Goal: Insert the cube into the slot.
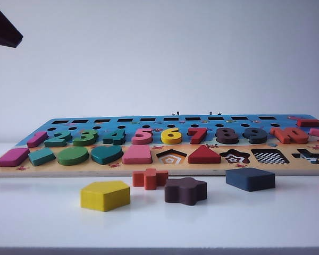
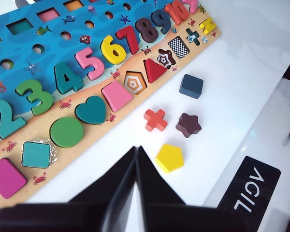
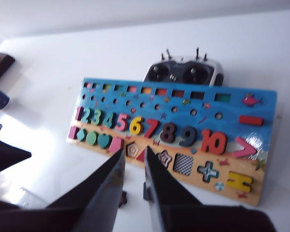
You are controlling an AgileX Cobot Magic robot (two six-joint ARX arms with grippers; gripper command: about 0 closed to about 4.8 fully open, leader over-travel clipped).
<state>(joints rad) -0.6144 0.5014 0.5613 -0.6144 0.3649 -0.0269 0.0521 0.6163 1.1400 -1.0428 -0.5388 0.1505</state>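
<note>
The cube (image 1: 250, 179) is a flat navy block lying on the white table just in front of the puzzle board (image 1: 5, 171). It also shows in the left wrist view, cube (image 2: 191, 85). The slot (image 1: 270, 157) is the checkerboard square cutout in the board's front row, slot (image 2: 179, 47), slot (image 3: 182, 163). My left gripper (image 2: 137, 150) is shut and holds nothing, hovering high above the table, well short of the cube. My right gripper (image 3: 134, 157) is open by a narrow gap, held high above the table before the board. Its fingers hide the cube.
Loose on the table lie a yellow pentagon (image 1: 105, 195), an orange cross (image 1: 149, 178) and a brown star block (image 1: 185, 190). A radio controller (image 3: 183, 72) sits behind the board. A dark arm part (image 1: 2, 26) shows at the exterior view's upper left corner.
</note>
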